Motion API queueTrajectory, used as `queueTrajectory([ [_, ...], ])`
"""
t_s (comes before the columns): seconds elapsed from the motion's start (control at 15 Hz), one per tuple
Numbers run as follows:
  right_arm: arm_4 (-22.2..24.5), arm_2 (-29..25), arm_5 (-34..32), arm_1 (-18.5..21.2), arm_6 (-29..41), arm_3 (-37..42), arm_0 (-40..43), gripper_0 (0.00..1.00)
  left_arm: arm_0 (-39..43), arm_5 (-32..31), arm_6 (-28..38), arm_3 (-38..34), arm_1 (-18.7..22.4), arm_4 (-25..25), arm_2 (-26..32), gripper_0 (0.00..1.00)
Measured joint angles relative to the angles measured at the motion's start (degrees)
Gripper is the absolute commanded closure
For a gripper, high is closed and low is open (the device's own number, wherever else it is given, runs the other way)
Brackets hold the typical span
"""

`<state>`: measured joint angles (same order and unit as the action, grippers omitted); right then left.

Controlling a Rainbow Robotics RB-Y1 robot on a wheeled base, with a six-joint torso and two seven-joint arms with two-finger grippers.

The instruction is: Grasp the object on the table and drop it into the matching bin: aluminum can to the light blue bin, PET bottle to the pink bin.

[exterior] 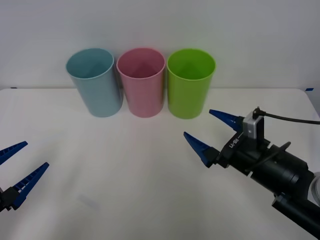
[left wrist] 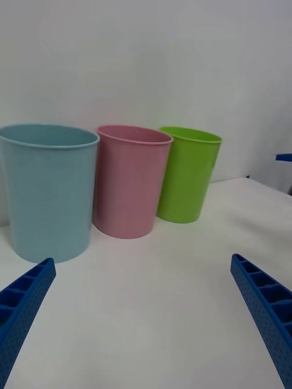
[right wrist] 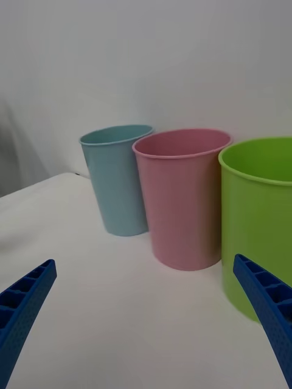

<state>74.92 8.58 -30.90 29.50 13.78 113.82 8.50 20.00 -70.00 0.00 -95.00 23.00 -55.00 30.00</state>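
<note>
Pink bin (exterior: 141, 82): upright between light blue bin (exterior: 95, 81) and green bin (exterior: 190, 82).
Right gripper (exterior: 207, 132): jaws wide, empty, before the green bin.
Left gripper (exterior: 17, 167): jaws wide, empty, high at the table's (exterior: 125, 185) near left.
Advice: find the bottle first, then centre the jaws on it.

**Camera placement: one overhead view, two raised wrist views, all facing the bin row**

Front view: mounted high, looking forward and down across the white table (exterior: 150, 170). The light blue bin (exterior: 95, 82), pink bin (exterior: 142, 82) and lime green bin (exterior: 191, 82) stand in the upper centre of the frame, well away from the lens.

Right wrist view: raised, well above table level, close to the bins; the lime green bin (right wrist: 261, 225) runs off the frame's right edge.

Left wrist view: equally raised, with the light blue bin (left wrist: 48, 188) nearest.

All three views share the three bins and the wall behind.
</note>
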Motion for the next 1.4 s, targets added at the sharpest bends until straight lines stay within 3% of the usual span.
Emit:
queueTrajectory([
  [0.33, -2.76, -6.84, -8.22, -1.42, -7.66, -0.11, 7.34, 0.0, 0.0, 0.0, 0.0, 0.0, 0.0, 0.0, 0.0, 0.0],
  [0.6, -5.67, -12.23, -17.28, -1.68, -9.34, -1.43, 11.23, 0.0, 0.0, 0.0, 0.0, 0.0, 0.0, 0.0, 0.0, 0.0],
  [1.13, -7.71, -24.96, -37.89, -5.87, -13.86, -11.65, 11.55, 0.0, 0.0, 0.0, 0.0, 0.0, 0.0, 0.0, 0.0, 0.0],
  [1.4, -8.83, -30.45, -44.34, -7.01, -16.03, -17.67, 11.56, 0.0, 0.0, 0.0, 0.0, 0.0, 0.0, 0.0, 0.0, 0.0],
])
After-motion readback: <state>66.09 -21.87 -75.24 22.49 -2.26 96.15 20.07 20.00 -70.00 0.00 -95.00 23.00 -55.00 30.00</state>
